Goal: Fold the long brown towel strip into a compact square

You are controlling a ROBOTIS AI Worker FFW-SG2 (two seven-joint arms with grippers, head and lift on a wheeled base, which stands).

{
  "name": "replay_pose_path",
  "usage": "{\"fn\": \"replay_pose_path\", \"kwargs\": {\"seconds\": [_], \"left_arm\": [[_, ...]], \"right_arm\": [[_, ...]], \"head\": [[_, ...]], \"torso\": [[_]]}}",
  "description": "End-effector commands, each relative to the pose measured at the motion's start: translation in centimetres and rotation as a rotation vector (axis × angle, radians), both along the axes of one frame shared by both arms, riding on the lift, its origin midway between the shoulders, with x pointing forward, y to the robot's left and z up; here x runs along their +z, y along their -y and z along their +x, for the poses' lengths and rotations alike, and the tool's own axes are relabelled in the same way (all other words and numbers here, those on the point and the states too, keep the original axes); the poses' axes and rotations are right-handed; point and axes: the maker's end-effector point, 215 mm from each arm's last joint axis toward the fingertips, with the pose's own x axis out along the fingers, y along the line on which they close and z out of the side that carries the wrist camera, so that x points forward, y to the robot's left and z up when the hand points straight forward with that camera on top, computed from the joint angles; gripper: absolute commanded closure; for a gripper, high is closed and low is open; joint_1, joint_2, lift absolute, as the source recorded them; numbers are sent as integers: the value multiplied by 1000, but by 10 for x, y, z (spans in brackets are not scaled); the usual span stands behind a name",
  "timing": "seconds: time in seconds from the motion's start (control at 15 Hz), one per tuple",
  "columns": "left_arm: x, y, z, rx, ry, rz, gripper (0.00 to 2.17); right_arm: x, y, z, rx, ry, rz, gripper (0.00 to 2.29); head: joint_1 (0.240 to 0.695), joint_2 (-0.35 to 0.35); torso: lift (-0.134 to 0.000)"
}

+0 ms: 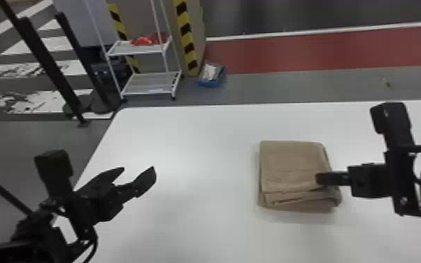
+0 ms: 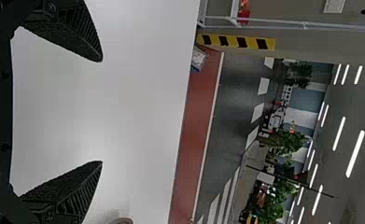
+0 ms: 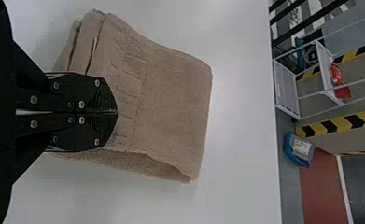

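The brown towel (image 1: 292, 159) lies folded into a thick, roughly square stack on the white table, with uneven layers along its near edge. My right gripper (image 1: 320, 179) is over the towel's right part. In the right wrist view, my right gripper (image 3: 116, 112) is shut, its two fingers together above the towel (image 3: 171, 102); no cloth is visible between them. My left gripper (image 1: 150, 178) stands open above the table's left part, apart from the towel. The left wrist view has the left gripper (image 2: 101, 111) with its fingers wide apart and a small bit of towel (image 2: 123, 220) at the edge.
The white table (image 1: 192, 140) extends between the left gripper and the towel, its left edge running beneath the left arm. Beyond its far edge stand a white wheeled rack (image 1: 150, 84) and a blue bin (image 1: 210, 83) on the floor.
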Motion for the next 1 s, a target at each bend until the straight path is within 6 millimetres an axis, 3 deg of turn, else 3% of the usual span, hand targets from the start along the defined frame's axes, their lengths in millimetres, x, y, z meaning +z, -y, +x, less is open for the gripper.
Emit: {"fn": "replay_pose_path", "kwargs": {"seconds": [0.0,0.2,0.33,0.47,0.53,0.73,0.8,0.87,0.93], "left_arm": [[-3,-3,-2,5,-4,-1,103],[-3,-1,-1,1,-1,-5,103],[-2,-1,0,1,3,-4,103],[2,2,2,-3,12,-3,103],[4,6,2,-6,15,-7,103],[11,7,1,-9,25,-3,103],[15,12,0,-34,42,-10,103],[27,20,-1,-70,94,-18,103],[43,31,-2,-108,168,-31,87]], "right_arm": [[-19,-8,-21,16,-50,-12,1895],[-41,-11,-40,28,-82,-31,1895],[-35,-7,-33,21,-58,-23,1895],[17,2,2,-4,77,33,1875],[43,5,12,-16,131,76,1733],[58,21,12,-49,168,114,1632],[62,33,10,-68,203,136,1146],[65,50,11,-93,260,128,441],[73,72,18,-123,364,98,16]], "head": [[695,250],[695,275],[695,279],[695,278],[695,273],[695,239],[695,234],[695,228],[695,204]], "torso": [[-128],[-128],[-128],[-128],[-128],[-128],[-128],[-128],[-128]]}}
